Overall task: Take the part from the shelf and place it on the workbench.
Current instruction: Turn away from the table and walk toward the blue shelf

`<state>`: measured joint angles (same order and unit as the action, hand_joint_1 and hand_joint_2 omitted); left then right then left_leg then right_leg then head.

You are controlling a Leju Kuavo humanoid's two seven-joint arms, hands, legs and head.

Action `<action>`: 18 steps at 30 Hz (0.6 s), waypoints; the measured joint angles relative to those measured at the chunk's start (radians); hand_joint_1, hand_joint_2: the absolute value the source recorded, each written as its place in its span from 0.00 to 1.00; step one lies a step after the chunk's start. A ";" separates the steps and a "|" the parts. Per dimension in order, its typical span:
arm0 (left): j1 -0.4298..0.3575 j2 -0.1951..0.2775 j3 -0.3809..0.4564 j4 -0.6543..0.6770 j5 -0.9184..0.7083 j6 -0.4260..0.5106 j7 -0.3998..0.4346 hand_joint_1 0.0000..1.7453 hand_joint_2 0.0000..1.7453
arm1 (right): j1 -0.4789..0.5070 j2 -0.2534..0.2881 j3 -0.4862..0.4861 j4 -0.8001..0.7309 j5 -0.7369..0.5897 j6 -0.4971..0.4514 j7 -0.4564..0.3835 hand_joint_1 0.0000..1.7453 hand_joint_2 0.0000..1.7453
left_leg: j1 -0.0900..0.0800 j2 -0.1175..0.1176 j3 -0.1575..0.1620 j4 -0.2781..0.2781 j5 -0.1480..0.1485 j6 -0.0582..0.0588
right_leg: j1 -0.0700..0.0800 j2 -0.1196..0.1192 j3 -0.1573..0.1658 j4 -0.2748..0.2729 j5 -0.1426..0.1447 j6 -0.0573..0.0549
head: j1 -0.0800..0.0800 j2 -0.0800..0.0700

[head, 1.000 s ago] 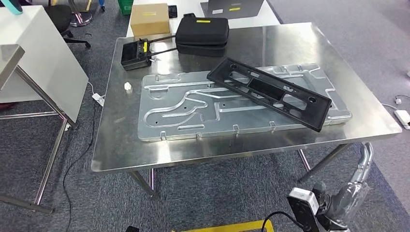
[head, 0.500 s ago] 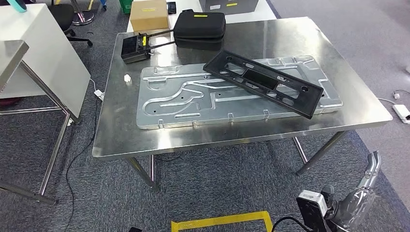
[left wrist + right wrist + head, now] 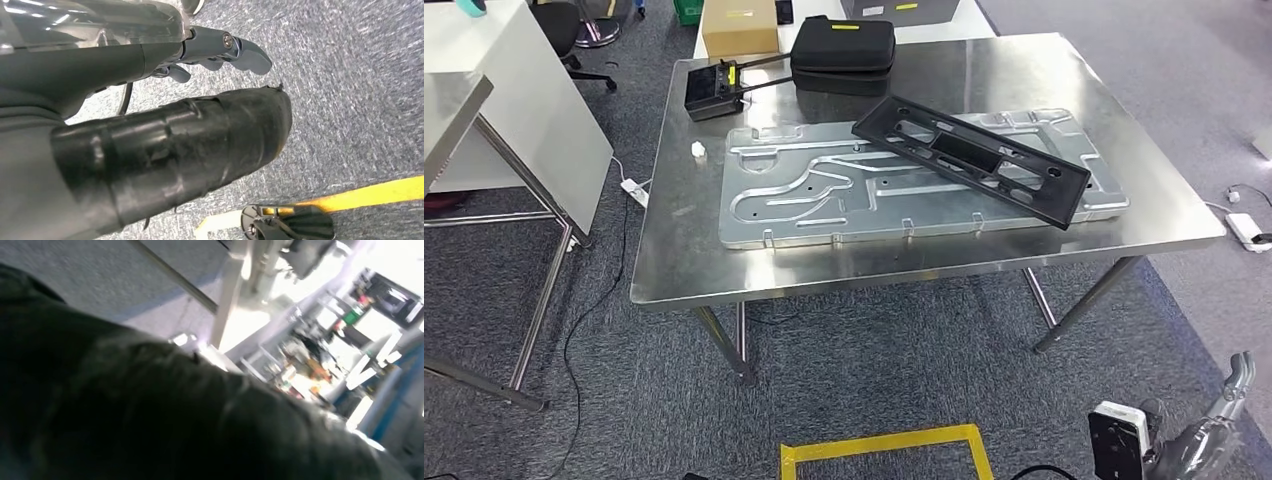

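Note:
The long black frame-like part [image 3: 972, 158] lies slanted across a ribbed metal plate [image 3: 824, 200] on the steel workbench [image 3: 694, 260], with no hand near it. My right hand [image 3: 1236, 375] hangs low at the near right, well short of the bench, fingers stretched out and nothing in them. In the right wrist view it is a dark blur. My left hand [image 3: 210, 90] hangs over the grey carpet. Its thick thumb [image 3: 200, 140] stands apart from its fingers [image 3: 235, 47], and it holds nothing.
At the bench's far edge sit a black zip case [image 3: 842, 55], a cardboard box [image 3: 740, 27] and a small black device [image 3: 711, 90]. A steel-topped table [image 3: 514, 110] with steel legs stands to the left. Yellow floor tape [image 3: 884, 445] lies just ahead of me.
The whole picture has shifted, so the camera has moved and the bench now looks a little farther off. My right arm sits lower in view. The part lies as before.

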<state>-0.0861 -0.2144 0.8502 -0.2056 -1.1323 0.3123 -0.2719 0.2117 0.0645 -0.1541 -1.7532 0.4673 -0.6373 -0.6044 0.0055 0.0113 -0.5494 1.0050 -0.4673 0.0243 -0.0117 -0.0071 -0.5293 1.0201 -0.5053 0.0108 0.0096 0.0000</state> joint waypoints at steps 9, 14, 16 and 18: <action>0.002 -0.001 0.020 0.000 0.002 0.002 0.003 0.00 0.00 | -0.058 0.041 -0.237 0.257 -0.066 0.134 -0.047 0.00 0.00 | 0.005 -0.003 -0.121 0.279 -0.148 -0.032 | -0.003 0.010 -0.022 -0.011 0.027 -0.041 | -0.002 0.000; 0.006 -0.001 0.028 0.000 0.005 0.004 0.008 0.00 0.00 | -0.114 0.055 -0.399 0.488 -0.050 0.157 -0.072 0.00 0.00 | 0.004 -0.038 0.007 0.046 -0.030 -0.015 | 0.000 0.034 -0.030 0.003 0.027 -0.031 | -0.001 0.000; 0.006 -0.001 0.035 0.000 0.007 0.005 0.010 0.00 0.00 | -0.143 0.056 -0.467 0.597 -0.041 0.162 -0.081 0.00 0.00 | 0.002 -0.053 0.023 0.007 -0.029 -0.011 | -0.001 0.045 -0.039 0.005 0.031 -0.018 | -0.001 0.000; 0.006 -0.002 0.039 0.000 0.008 0.008 0.012 0.00 0.00 | -0.164 0.051 -0.541 0.709 -0.044 0.167 -0.085 0.00 0.00 | 0.004 -0.043 0.023 -0.002 -0.022 -0.002 | -0.002 0.051 -0.041 0.004 0.034 -0.005 | -0.002 0.000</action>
<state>-0.0799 -0.2165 0.8889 -0.2056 -1.1243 0.3203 -0.2597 0.0477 0.1156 -0.6947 -1.0441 0.4233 -0.4704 -0.6897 0.0096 -0.0312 -0.5259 1.0026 -0.4893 0.0220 -0.0137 0.0443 -0.5700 1.0243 -0.4712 0.0062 0.0081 0.0000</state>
